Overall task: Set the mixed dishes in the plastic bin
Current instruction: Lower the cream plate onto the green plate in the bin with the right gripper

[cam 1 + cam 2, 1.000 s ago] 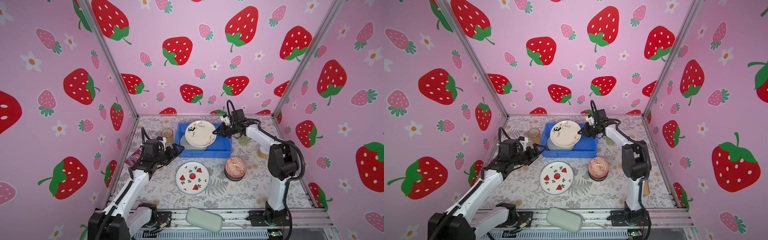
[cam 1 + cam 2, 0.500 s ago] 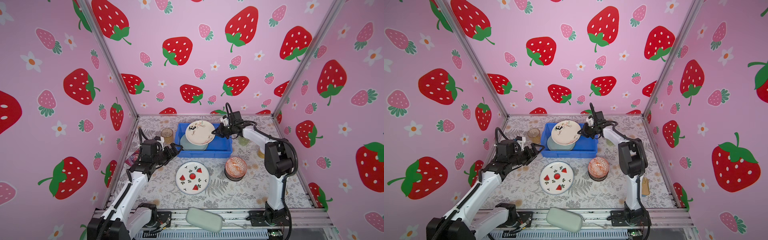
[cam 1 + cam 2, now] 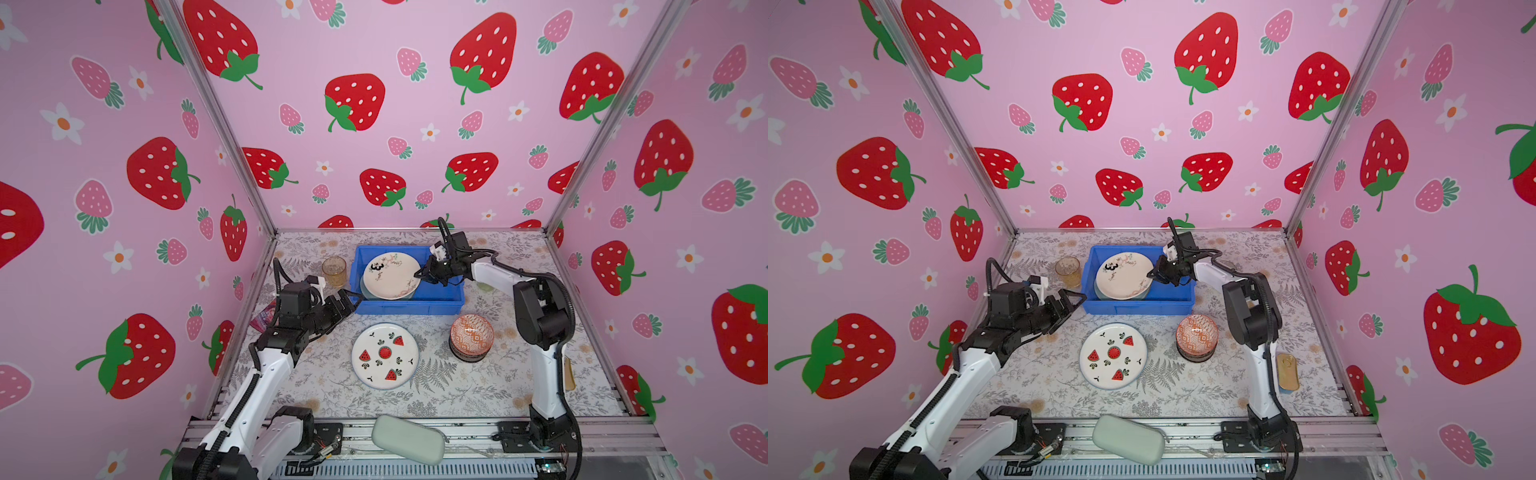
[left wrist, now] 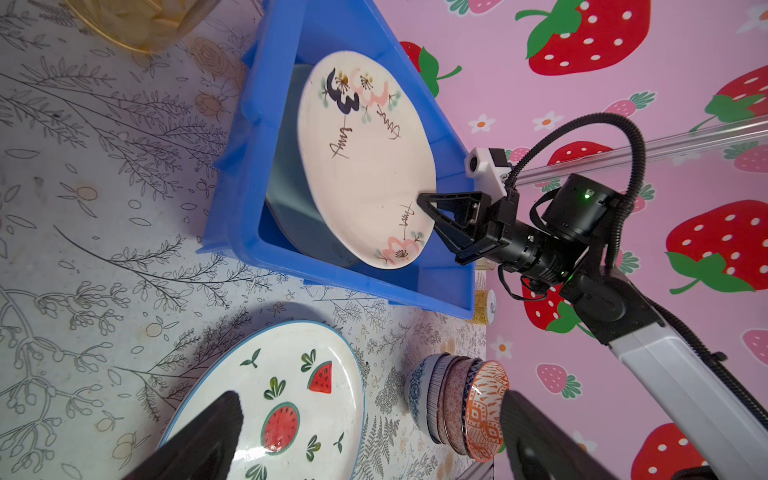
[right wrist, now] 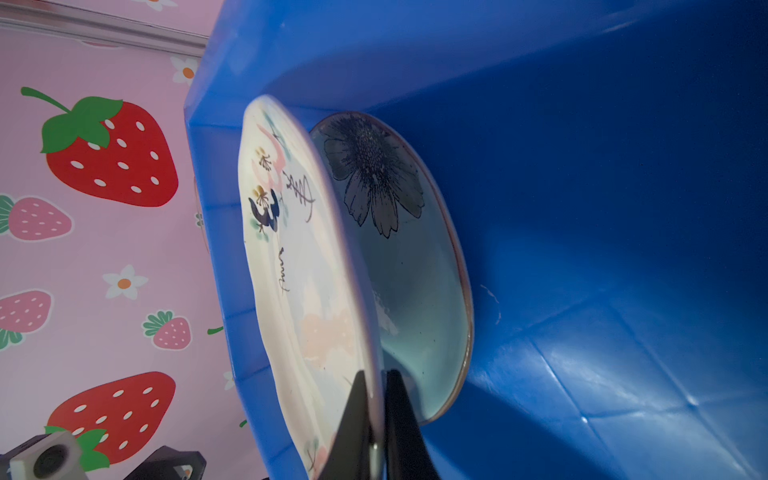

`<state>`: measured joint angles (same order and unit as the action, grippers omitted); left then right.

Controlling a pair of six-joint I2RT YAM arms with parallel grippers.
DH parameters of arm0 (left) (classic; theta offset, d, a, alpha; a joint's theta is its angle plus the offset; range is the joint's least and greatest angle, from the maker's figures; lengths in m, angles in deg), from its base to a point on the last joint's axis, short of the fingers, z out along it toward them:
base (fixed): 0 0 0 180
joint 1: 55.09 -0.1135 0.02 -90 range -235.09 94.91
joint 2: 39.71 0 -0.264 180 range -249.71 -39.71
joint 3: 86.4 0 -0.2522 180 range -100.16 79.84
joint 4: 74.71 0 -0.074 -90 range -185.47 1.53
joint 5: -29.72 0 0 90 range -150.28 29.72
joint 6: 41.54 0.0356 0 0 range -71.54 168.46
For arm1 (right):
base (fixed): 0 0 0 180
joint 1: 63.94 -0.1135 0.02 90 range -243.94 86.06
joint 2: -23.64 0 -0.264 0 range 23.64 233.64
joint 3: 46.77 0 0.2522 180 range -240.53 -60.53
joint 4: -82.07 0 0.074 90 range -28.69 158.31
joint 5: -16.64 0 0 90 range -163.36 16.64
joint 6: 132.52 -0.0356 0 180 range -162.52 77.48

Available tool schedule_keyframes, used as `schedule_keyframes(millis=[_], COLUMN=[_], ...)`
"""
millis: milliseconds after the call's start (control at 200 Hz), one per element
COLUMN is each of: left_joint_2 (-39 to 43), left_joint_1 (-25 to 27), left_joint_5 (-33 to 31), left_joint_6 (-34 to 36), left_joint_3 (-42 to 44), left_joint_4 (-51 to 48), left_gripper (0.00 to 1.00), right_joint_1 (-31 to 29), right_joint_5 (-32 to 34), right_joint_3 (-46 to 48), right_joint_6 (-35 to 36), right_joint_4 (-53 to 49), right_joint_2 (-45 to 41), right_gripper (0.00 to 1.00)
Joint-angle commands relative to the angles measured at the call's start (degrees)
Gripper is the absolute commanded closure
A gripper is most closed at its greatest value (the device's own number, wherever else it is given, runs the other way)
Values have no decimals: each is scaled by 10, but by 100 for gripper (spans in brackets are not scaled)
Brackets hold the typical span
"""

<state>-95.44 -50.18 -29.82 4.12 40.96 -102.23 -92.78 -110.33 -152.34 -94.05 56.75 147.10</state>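
Right gripper (image 3: pixel 419 276) is pinching the cream floral plate (image 3: pixel 390 275) by its 3 o'clock rim, holding it tilted in the blue bin (image 3: pixel 409 308) over a teal plate (image 5: pixel 415 291) lying there. Left gripper (image 3: pixel 347 302) is hovering wide open, empty, at the bin's 8 o'clock corner. Watermelon plate (image 3: pixel 384 355) is sitting on the worktop (image 3: pixel 478 386) at the bin's 6 o'clock, bowl stack (image 3: pixel 471 337) at 5, amber glass (image 3: pixel 333 270) at 9.

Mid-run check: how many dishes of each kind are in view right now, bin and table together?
Plates: 3 (cream floral plate, teal plate under it, watermelon plate)
Tumblers: 2 (amber tumbler; green tumbler, partly hidden by the right arm)
Bowls: at least 3, nested in one bowl stack; exact number unclear
Total: at least 8
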Motion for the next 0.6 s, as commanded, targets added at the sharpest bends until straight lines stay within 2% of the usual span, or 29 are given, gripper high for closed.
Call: schedule_keyframes(millis=[0, 595], left_joint_2=[9, 16], left_joint_1=[-5, -8], left_joint_5=[3, 5], left_joint_6=[7, 6], left_joint_3=[6, 14], left_joint_4=[-3, -5], left_gripper=[1, 1], right_joint_1=[-3, -14], right_joint_5=[-23, -17], right_joint_3=[-11, -10], right_joint_6=[-20, -31], right_joint_4=[53, 70], right_joint_2=[-1, 25], right_gripper=[100, 100])
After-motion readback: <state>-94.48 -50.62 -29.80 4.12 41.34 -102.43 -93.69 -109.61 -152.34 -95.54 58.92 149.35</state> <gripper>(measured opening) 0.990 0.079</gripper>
